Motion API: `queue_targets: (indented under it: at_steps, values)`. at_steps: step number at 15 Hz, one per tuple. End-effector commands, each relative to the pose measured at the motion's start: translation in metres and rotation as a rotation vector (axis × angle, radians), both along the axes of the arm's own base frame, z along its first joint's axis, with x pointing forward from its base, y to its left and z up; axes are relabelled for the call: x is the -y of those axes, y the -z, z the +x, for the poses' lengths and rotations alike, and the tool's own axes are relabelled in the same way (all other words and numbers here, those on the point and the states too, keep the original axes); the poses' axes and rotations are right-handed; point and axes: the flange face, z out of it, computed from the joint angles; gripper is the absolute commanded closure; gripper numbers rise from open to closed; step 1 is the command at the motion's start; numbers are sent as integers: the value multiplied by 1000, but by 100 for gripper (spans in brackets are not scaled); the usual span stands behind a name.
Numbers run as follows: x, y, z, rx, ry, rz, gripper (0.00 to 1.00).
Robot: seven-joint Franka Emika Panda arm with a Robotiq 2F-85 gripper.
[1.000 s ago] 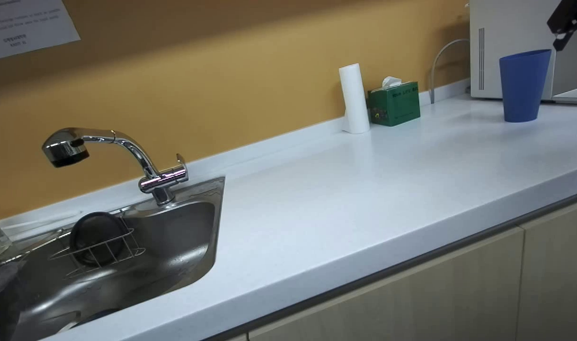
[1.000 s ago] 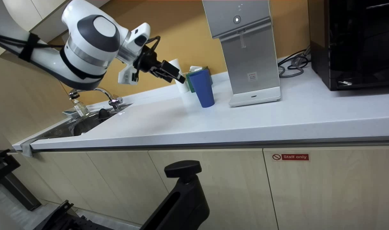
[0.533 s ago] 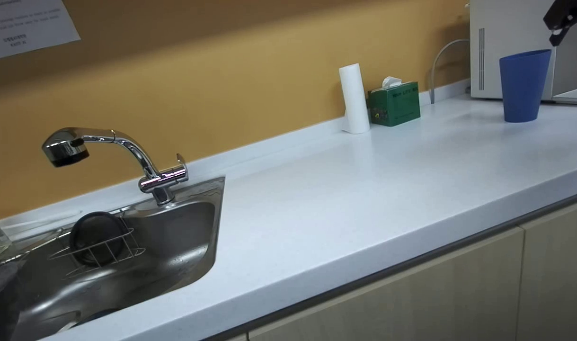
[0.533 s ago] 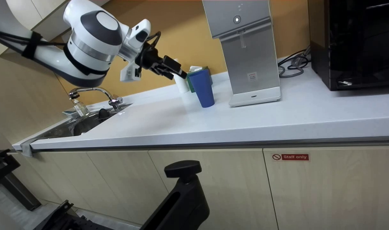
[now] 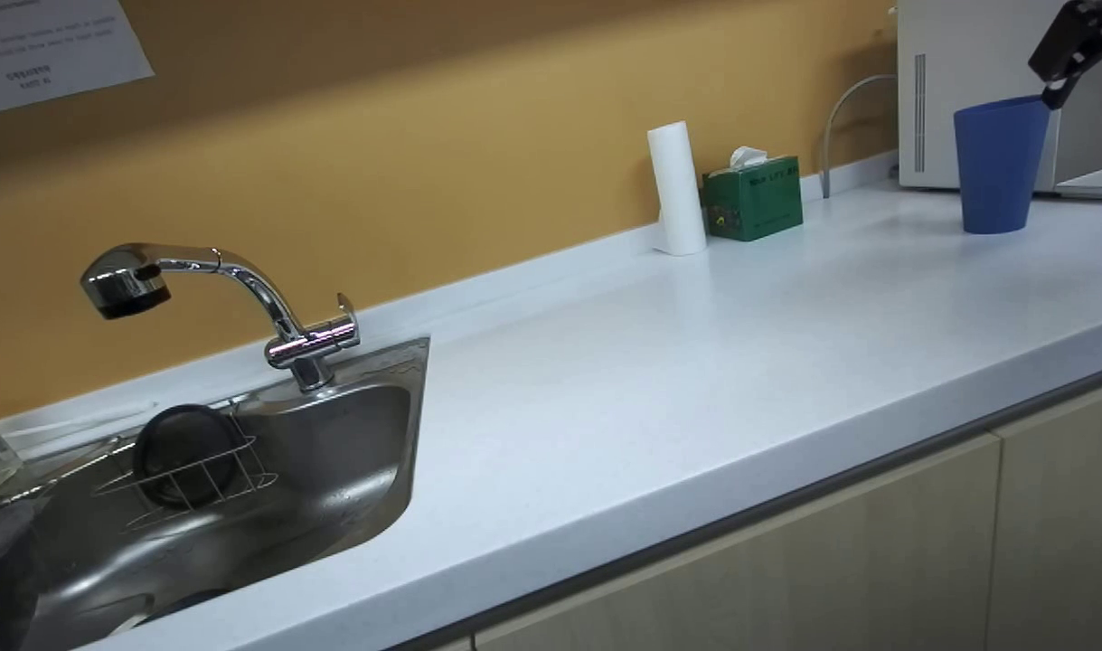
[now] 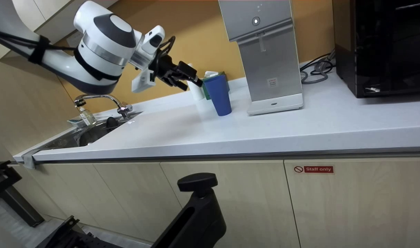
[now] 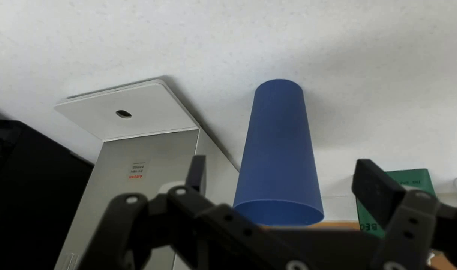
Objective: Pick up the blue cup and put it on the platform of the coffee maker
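Note:
The plain blue cup (image 6: 218,97) stands upright on the counter, left of the coffee maker (image 6: 270,65) in that exterior view. The cup also shows in an exterior view (image 5: 1003,167) and the wrist view (image 7: 277,146). The coffee maker has a low white platform (image 6: 277,104) with a small hole; this platform also shows in the wrist view (image 7: 132,108). My gripper (image 6: 192,85) is open and empty, beside the cup at about rim height. In the wrist view, the cup lies between the lines of my spread fingers (image 7: 197,174), and neither finger visibly touches it.
A green tissue box (image 5: 754,199) and a white paper roll (image 5: 677,190) stand behind the cup by the wall. A black appliance (image 6: 385,48) stands right of the coffee maker. A sink (image 5: 334,470) with a faucet (image 5: 243,271) lies at the counter's far end.
My gripper has moved a little toward the cup; in an exterior view its finger now overlaps the cup's rim. The cup and coffee maker have not moved.

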Motion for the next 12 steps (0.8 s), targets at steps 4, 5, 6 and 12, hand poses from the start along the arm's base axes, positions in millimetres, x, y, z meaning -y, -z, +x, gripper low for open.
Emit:
queue_targets:
  at_steps: [4,5,6,12]
  values:
    - [12,3,35,-8,-60,-34,0]
    - [16,5,42,-10,-68,-37,0]
    - [20,8,50,-12,-71,-40,0]
    - [23,29,61,-40,-105,-15,0]
